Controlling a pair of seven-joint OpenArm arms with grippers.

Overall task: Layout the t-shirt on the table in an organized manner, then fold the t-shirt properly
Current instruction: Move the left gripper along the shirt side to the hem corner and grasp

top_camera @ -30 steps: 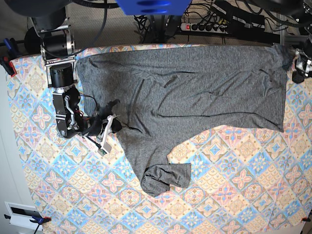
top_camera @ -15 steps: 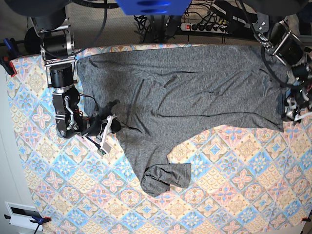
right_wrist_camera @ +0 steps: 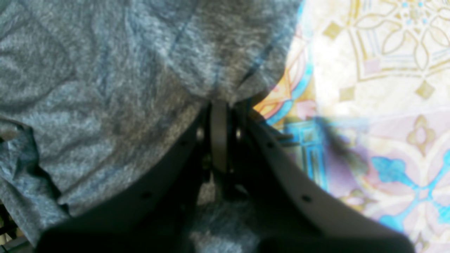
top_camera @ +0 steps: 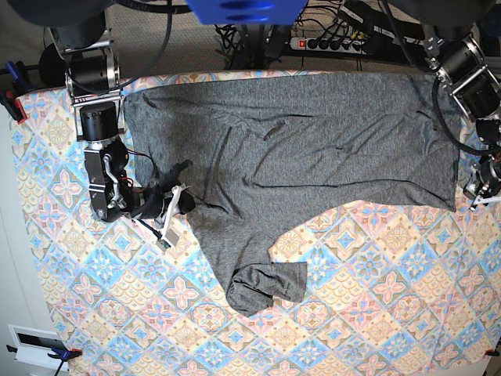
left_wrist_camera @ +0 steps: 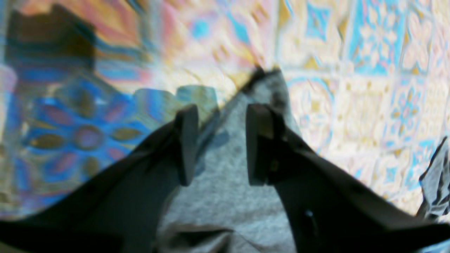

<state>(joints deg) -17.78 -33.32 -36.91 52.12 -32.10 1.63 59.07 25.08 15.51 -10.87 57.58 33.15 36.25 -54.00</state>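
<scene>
While the t-shirt (top_camera: 297, 149) is spread wide across the far half of the table (top_camera: 376, 313), one sleeve is left trailing toward the near side, with its cuff (top_camera: 266, 286) folded up in a lump. At the shirt's edge on the base view's left, a bit of fabric is pinched tight by the right gripper (top_camera: 168, 205); in the right wrist view the fingers (right_wrist_camera: 219, 140) are seen pressed together, with grey knit bunched right at the tips. At the shirt's opposite bottom corner (left_wrist_camera: 267, 80), the left gripper (top_camera: 479, 188) is coming down, and its fingers (left_wrist_camera: 188, 144) are set partway apart, above that corner. Nothing is actually clamped there yet, just cloth lying below them.
</scene>
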